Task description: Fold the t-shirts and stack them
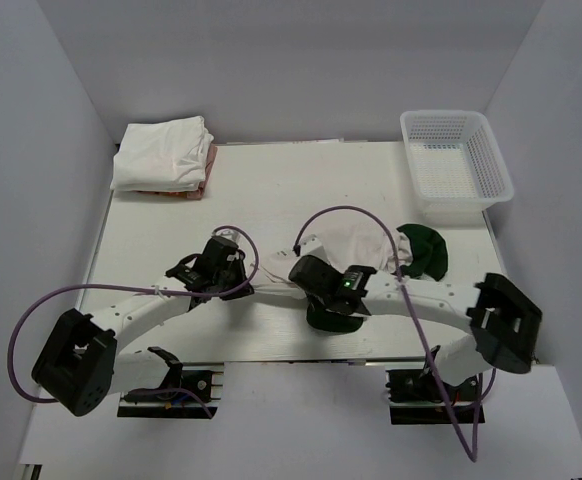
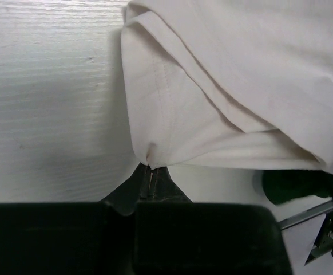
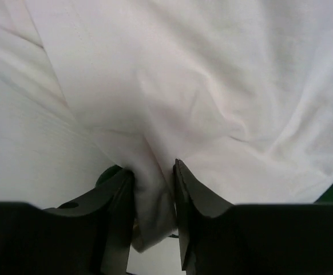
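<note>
The cream-white t-shirt [image 1: 359, 243] with dark green sleeves [image 1: 426, 250] lies bunched on the table's middle, partly under my right arm. My left gripper [image 1: 243, 268] is at its left edge, shut on a pinched corner of the cream cloth [image 2: 212, 86]; in the left wrist view the gripper [image 2: 149, 171] holds that corner just above the table. My right gripper [image 1: 303, 266] is over the shirt's near side. In the right wrist view the gripper [image 3: 154, 180] is closing on a thick fold of the t-shirt [image 3: 212, 74] between both fingers. A folded stack of t-shirts [image 1: 163, 153], white above orange-pink, rests at the back left.
A white lattice basket [image 1: 456, 165] stands at the back right corner of the table. White walls enclose the left, back and right sides. A purple cable [image 1: 351, 212] arches over the shirt.
</note>
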Controlling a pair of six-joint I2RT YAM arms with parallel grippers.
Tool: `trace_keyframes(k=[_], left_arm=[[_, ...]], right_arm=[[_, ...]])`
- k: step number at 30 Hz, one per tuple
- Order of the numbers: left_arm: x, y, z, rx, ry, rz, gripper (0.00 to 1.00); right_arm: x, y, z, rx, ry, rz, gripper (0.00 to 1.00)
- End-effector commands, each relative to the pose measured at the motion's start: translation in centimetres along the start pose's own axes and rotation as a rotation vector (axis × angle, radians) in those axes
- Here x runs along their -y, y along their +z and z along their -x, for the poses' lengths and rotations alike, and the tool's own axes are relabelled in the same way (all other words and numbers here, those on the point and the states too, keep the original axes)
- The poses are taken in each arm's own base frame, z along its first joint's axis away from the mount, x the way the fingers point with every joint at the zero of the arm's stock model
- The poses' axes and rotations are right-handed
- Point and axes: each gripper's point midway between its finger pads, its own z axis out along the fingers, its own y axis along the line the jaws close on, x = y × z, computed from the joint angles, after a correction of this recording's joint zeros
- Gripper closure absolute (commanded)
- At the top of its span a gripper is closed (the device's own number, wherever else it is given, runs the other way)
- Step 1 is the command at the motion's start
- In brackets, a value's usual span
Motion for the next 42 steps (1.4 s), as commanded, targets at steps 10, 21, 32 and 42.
trace_keyframes(k=[10, 21, 32, 42], left_arm=[[-5.5, -1.3, 1.7, 0.092, -0.060, 0.304, 1.00], [-2.5, -3.8, 6.8, 0.238, -0.045, 0.246, 1.00], [5.2, -20.2, 25.5, 0.798, -0.030, 0.304, 1.00], [13.6, -45.6, 27.0, 1.307, 0.124, -0.317, 1.00]], right_arm=[[2.1, -2.4, -2.6, -0.023, 0.023, 0.067, 0.83], [4.3, -5.8, 4.7, 0.312, 0.194, 0.078, 1.00], [16.7, -25.7, 21.0, 0.889, 0.371, -0.285, 1.00], [17.5, -49.8, 24.5, 1.372, 0.117, 0.179, 1.00]])
